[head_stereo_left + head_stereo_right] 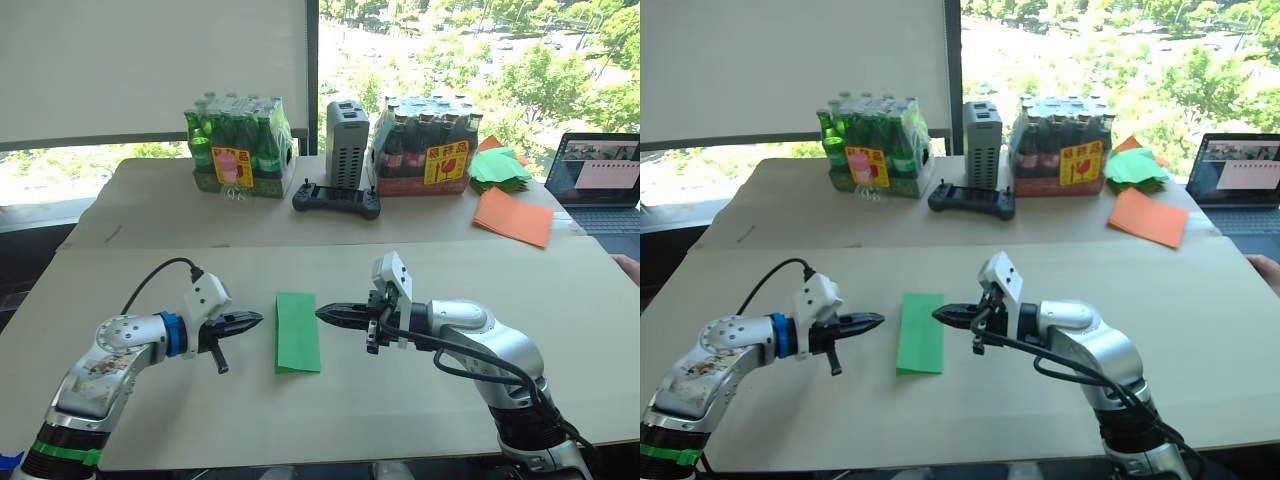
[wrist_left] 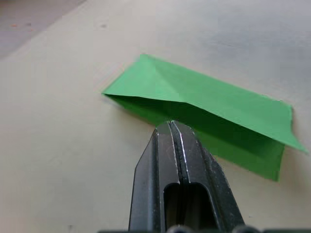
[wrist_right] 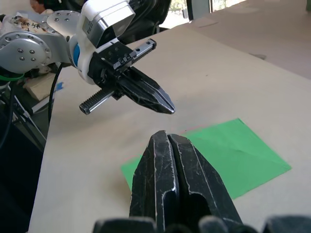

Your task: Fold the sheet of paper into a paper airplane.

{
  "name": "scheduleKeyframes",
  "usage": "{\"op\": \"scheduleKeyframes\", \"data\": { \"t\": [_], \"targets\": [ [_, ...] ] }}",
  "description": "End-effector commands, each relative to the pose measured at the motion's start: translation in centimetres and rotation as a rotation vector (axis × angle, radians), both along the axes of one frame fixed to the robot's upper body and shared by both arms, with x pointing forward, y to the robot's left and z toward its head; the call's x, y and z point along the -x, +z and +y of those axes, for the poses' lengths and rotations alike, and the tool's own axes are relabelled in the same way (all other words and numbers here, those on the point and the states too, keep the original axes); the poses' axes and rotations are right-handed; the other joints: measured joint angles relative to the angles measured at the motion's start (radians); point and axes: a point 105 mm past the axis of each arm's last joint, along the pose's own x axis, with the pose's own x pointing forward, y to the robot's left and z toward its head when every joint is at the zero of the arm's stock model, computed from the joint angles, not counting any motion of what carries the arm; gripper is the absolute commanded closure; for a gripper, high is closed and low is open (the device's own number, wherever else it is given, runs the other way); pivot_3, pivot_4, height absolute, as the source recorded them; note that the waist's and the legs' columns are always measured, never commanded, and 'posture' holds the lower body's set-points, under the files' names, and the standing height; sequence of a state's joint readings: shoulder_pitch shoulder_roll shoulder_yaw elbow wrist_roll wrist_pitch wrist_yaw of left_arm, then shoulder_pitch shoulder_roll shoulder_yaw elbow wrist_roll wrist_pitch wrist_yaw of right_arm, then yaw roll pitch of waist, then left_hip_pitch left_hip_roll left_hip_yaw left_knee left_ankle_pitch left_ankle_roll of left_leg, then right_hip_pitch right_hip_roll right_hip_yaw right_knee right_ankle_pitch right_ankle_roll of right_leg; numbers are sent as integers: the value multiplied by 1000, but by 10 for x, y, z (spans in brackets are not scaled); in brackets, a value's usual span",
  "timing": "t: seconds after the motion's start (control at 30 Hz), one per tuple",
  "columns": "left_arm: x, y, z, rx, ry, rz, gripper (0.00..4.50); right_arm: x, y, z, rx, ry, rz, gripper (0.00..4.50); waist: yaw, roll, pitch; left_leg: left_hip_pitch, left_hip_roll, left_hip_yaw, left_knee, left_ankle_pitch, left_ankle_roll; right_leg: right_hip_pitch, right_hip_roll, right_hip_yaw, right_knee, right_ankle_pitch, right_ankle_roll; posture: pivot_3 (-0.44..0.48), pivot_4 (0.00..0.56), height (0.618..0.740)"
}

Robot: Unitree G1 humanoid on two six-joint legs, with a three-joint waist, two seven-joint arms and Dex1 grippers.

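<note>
The sheet of paper point(image 1: 298, 331) is bright green, folded in half into a narrow strip, lying flat on the near table between my two arms. My left gripper point(image 1: 259, 320) is shut and empty, its tip just left of the strip and a little above the table. My right gripper point(image 1: 320, 314) is shut too, its tip hovering at the strip's right edge. In the left wrist view the strip point(image 2: 204, 109) shows a raised crease, its upper layer lifting slightly. The right wrist view shows the paper point(image 3: 228, 155) below my shut fingers, with the left gripper point(image 3: 167, 108) opposite.
On the far table stand two shrink-wrapped bottle packs point(image 1: 238, 146) point(image 1: 425, 145), a grey box point(image 1: 346, 143) and a black controller point(image 1: 336, 200). A pile of green papers point(image 1: 500, 168) and orange sheets point(image 1: 513, 216) lie at back right. A laptop point(image 1: 600, 180) sits at the right edge.
</note>
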State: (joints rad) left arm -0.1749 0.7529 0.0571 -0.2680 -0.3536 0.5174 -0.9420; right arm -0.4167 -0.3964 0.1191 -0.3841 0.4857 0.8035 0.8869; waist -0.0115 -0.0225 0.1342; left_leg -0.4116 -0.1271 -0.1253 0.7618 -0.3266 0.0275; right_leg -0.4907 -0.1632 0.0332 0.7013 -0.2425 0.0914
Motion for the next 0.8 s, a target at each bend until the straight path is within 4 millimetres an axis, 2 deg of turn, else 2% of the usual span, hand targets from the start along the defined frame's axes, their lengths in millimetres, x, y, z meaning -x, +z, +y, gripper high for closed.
{"op": "scheduleKeyframes", "data": {
  "t": [0.03,0.23,0.47,0.57,0.67,0.8],
  "targets": [
    [1,-7,-5,-18,-17,-4,4500,5,2,0,6,4,-21,4447,1,0,0,0,0,0,0,0,0,0,0,0,0,0,0,0,150,675],
    [-11,-18,-27,4,-64,-5,4500,5,1,-3,14,-17,-20,4447,1,0,0,-1,0,0,1,0,0,0,0,0,0,0,0,0,150,675],
    [-22,6,-71,77,-200,-71,4500,0,12,-5,-2,-33,-47,4447,0,0,0,-2,0,0,2,0,0,0,-1,-1,0,0,0,0,150,675],
    [-23,4,-88,75,-252,-70,4500,-6,21,-2,-24,-46,-60,4447,-2,0,0,-3,0,0,2,0,0,0,-1,-1,0,0,0,0,150,675],
    [-27,0,-97,79,-269,-67,4500,-16,23,-1,-19,-80,-72,4447,-4,0,0,-2,0,0,2,0,0,0,0,-1,1,0,0,0,150,675],
    [-28,0,-103,93,-278,-71,4500,-32,8,-4,84,-154,-84,4447,-3,0,0,-2,0,0,2,0,0,-1,-1,-1,1,0,0,0,150,675]
  ]
}}
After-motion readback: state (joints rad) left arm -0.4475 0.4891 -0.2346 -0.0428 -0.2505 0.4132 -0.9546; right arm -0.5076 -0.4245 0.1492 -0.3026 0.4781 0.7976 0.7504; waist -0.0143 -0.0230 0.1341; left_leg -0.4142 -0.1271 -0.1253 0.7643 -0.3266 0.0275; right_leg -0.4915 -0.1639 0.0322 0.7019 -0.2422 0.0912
